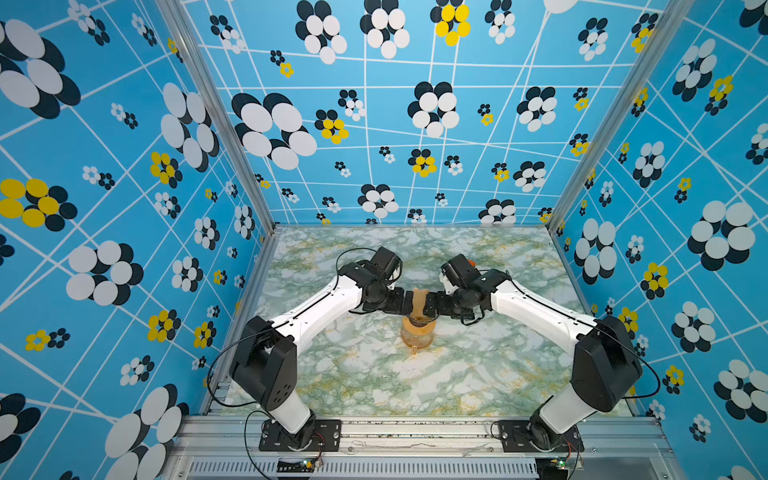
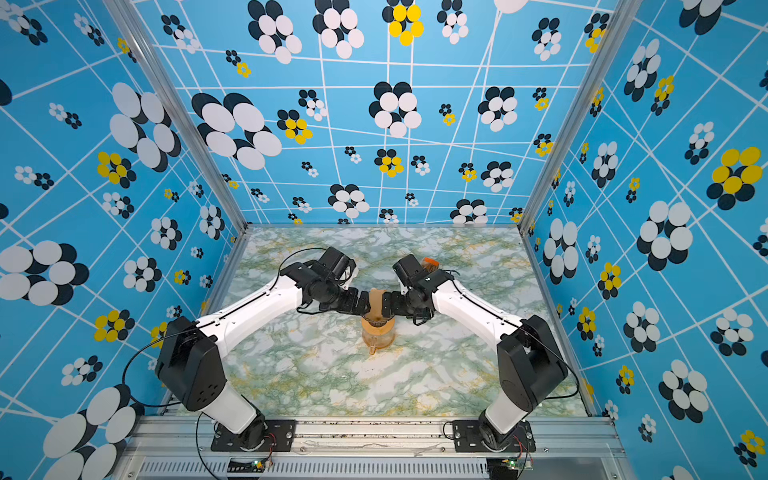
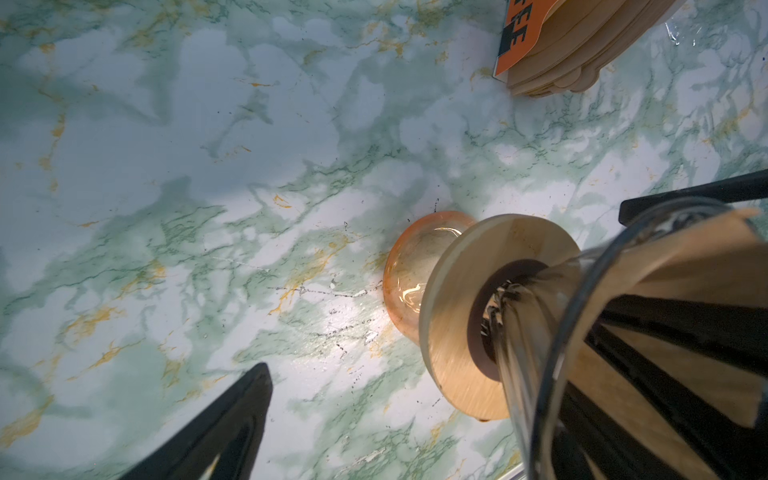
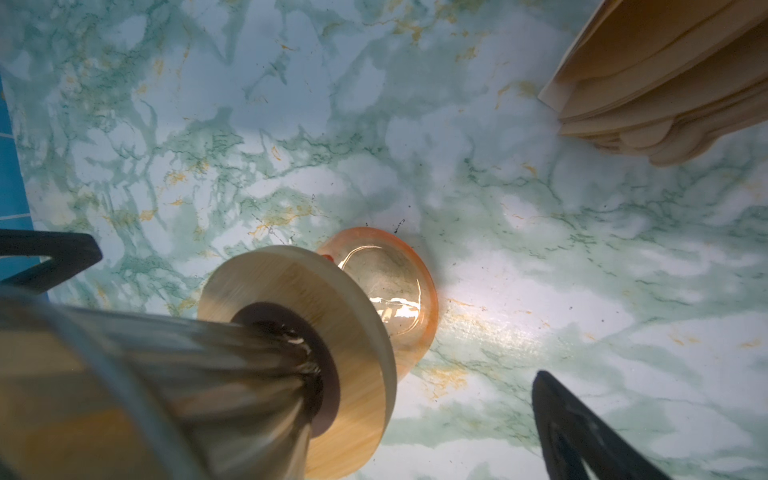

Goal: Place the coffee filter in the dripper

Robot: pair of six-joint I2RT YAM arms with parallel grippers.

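The dripper (image 3: 536, 332), a clear ribbed glass cone, sits in a wooden ring (image 3: 457, 299) on the amber carafe (image 1: 417, 337) at mid-table. The tan coffee filter (image 1: 419, 300) stands in its mouth, its upper edge above the rim; in the left wrist view the coffee filter (image 3: 681, 266) shows through the glass. My left gripper (image 1: 401, 301) and right gripper (image 1: 434, 303) flank it from either side, both open. One left finger (image 3: 232, 428) and one right finger (image 4: 582, 436) hang over bare table. Each gripper's other finger is at the dripper's mouth, mostly hidden.
An upright stack of brown filters (image 4: 665, 83) with an orange top (image 3: 523, 37) stands behind the right wrist, its orange tip (image 2: 430, 262) showing in a top view. Blue patterned walls close the marble table (image 1: 374, 386) on three sides.
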